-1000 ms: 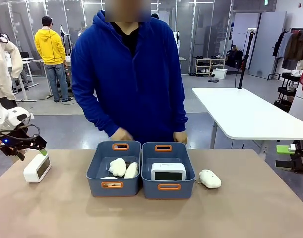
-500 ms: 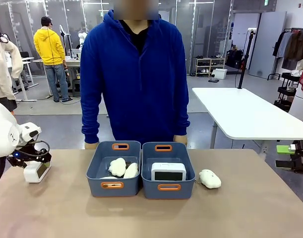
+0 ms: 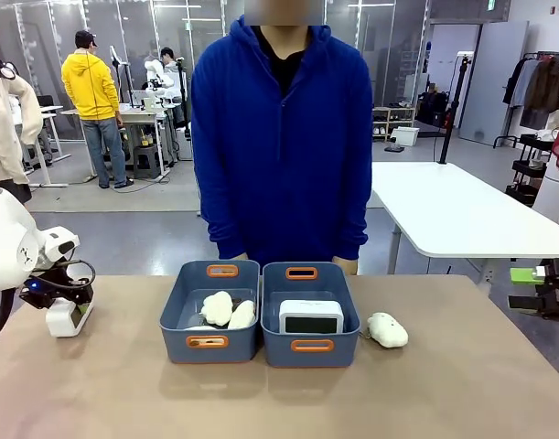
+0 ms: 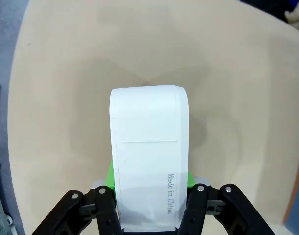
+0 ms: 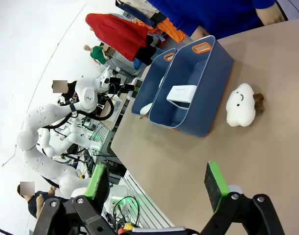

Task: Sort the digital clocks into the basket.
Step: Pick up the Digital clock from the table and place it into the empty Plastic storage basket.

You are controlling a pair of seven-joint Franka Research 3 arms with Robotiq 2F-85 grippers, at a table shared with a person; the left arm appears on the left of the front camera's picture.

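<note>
White clock (image 4: 148, 127), printed "Made in China", sits clamped in our left gripper (image 4: 149, 177), well left of the basket (image 3: 338, 352); our right gripper (image 5: 155, 180) gapes wide.

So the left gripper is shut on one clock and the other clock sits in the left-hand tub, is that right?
Not quite. The left gripper is shut on one clock, but the other clock sits in the right-hand tub, as the front view shows; the left-hand tub holds plush toys.
</note>
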